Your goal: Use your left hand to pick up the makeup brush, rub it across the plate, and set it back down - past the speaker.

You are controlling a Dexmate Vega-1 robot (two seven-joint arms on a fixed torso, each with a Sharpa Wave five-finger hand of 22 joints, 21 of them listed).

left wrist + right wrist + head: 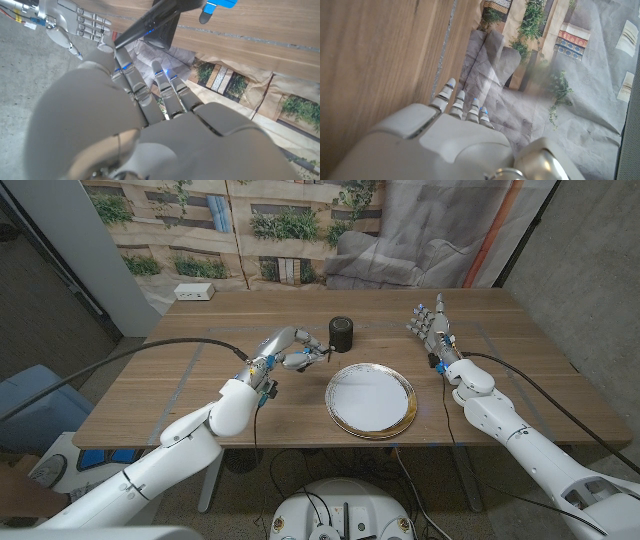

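Already pinched in the left hand (292, 352), the makeup brush (316, 356) points its long axis down toward the table, with the plate below and to the right of the fingertips.

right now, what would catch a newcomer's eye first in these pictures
The gold-rimmed white plate near the table's front edge draws the eye first. Just beside it, the left hand holds the makeup brush close to the black speaker. On the other side of the plate, the right hand waits with its fingers spread and nothing in them.
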